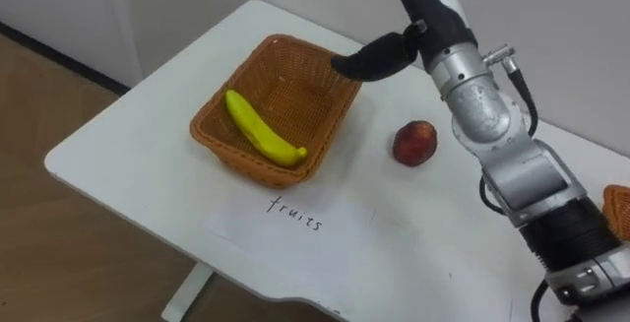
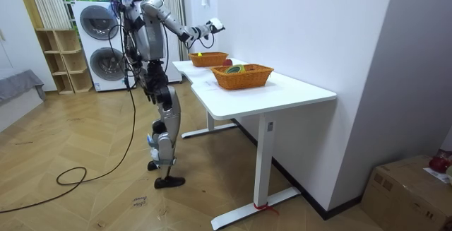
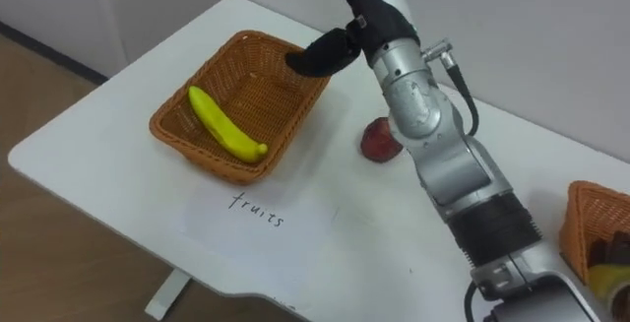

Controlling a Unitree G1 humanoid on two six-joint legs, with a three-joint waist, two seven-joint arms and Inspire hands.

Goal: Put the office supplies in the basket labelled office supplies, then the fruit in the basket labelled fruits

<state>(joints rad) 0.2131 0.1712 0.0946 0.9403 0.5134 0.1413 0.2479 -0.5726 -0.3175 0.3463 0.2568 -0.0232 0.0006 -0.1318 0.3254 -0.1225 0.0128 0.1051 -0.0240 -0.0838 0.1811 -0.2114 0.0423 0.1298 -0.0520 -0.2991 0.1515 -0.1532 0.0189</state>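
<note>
Banana (image 1: 264,128) is seen in wicker basket (image 1: 241,162), centre-left; apple (image 1: 414,143) on bench (image 1: 128,135) beside it. Right robot hand (image 1: 374,56) is held above rim, grip open.

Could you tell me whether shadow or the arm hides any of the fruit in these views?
Left eye view: even light, the banana and apple fully clear, the right hand dark above the fruit basket rim. Right eye view: the forearm covers part of the apple. Room view: the table evenly lit.

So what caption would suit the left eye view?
Right hand poised at a wicker basket holding a banana, a red fruit beside it.
</note>
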